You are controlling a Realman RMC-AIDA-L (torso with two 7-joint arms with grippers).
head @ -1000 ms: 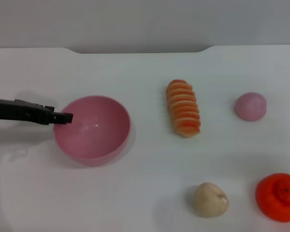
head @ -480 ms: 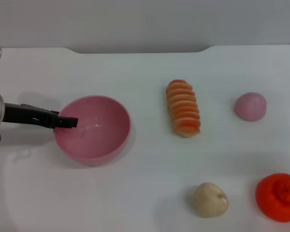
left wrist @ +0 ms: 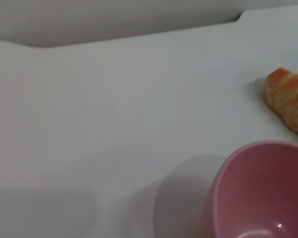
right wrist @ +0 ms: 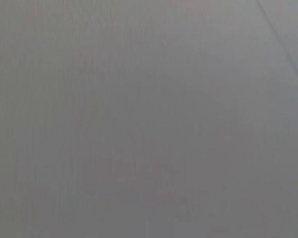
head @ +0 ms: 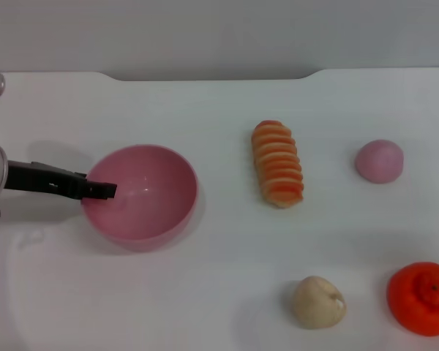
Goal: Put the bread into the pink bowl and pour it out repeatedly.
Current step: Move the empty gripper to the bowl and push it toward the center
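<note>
The pink bowl [head: 157, 201] stands upright and empty on the white table, left of centre. It also shows in the left wrist view [left wrist: 260, 193]. The bread [head: 278, 163] lies on the table to the right of the bowl, apart from it, its ridged side up. One end of the bread shows in the left wrist view [left wrist: 290, 99]. My left gripper [head: 106, 191] reaches in from the left, and its dark tip lies over the bowl's left rim. My right gripper is out of view; the right wrist view shows only plain grey.
A round pink bun [head: 379, 161] sits at the right. A beige lump [head: 318, 302] and an orange fruit [head: 421, 297] sit at the front right. The table's back edge runs along the grey wall.
My left gripper's tip has moved a little to the right, onto the bowl's left rim, and slightly toward the front. The bowl and the bread have not moved.
</note>
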